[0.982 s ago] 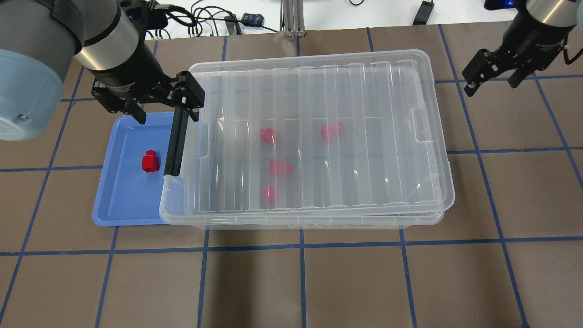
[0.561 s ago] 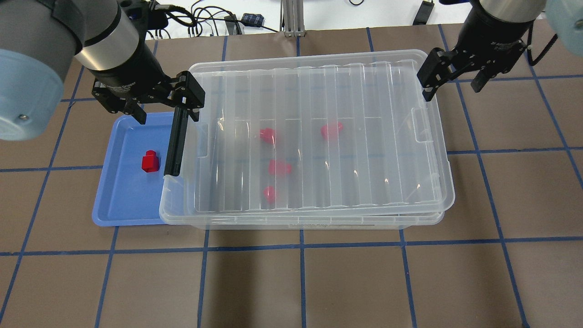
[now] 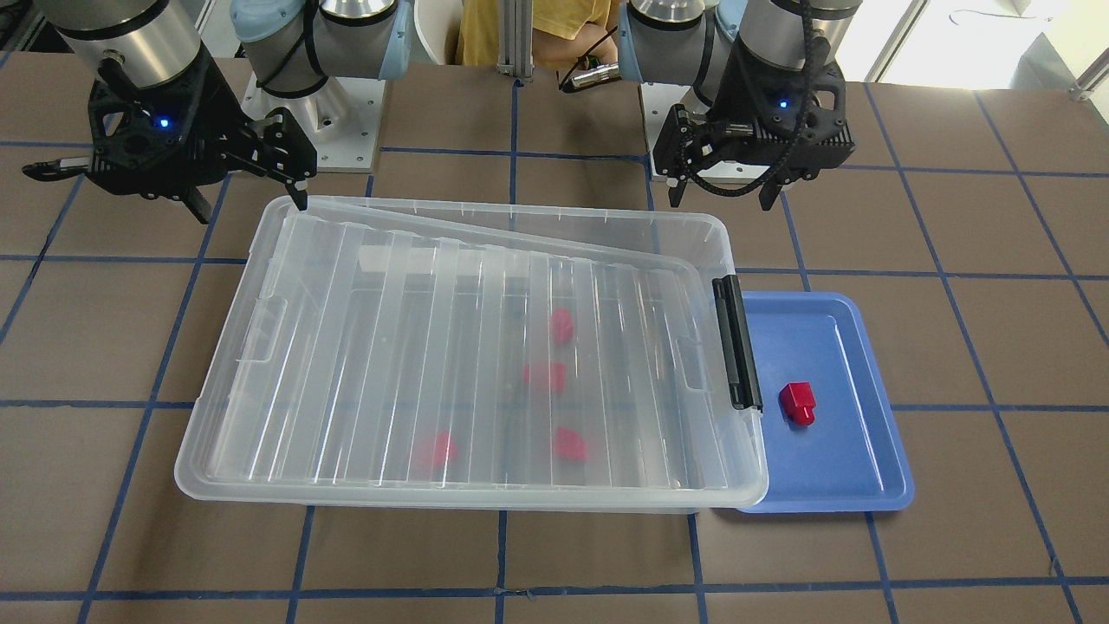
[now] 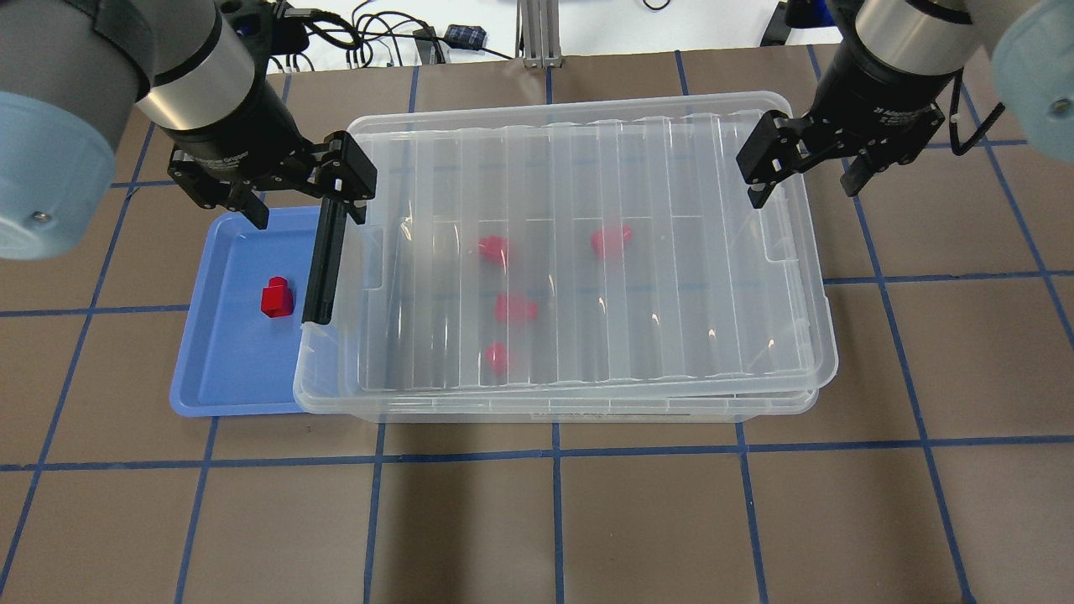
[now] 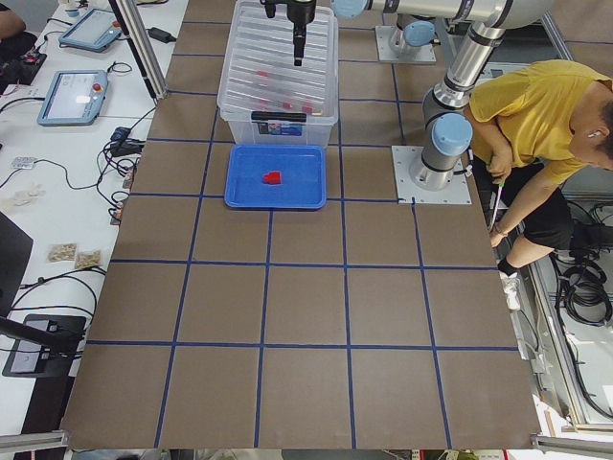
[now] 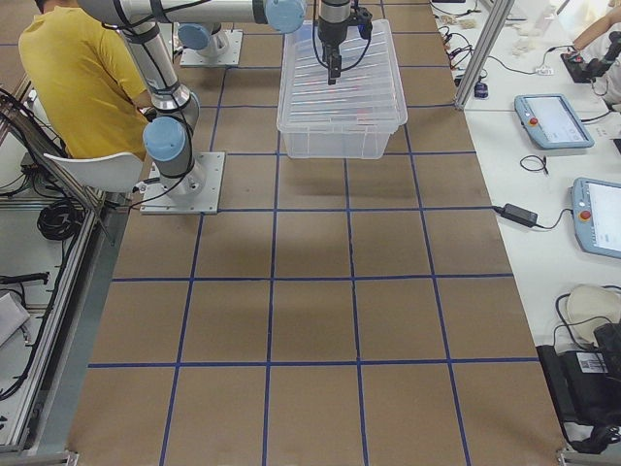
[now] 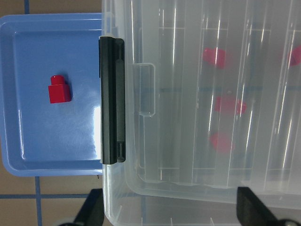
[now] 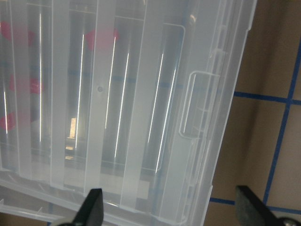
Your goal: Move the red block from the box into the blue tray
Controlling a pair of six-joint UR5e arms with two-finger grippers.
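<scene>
Placement apparently done: red block (image 4: 277, 298) flat in blue tray (image 4: 222, 369) beside box (image 4: 570, 408), lid (image 4: 688, 294) skewed over four spare blocks (image 4: 514, 309); left gripper (image 4: 300, 195) and right gripper (image 4: 804, 174) spread wide, empty, poised over opposite short ends, likely to reseat lid.

Overhead and front cameras are looking down from opposite sides, sharing the box (image 4: 671, 294) and blue tray (image 4: 226, 369); distant side cameras are looking steeply down on the table (image 4: 638, 520); wrist cameras are sitting close over box ends.
</scene>
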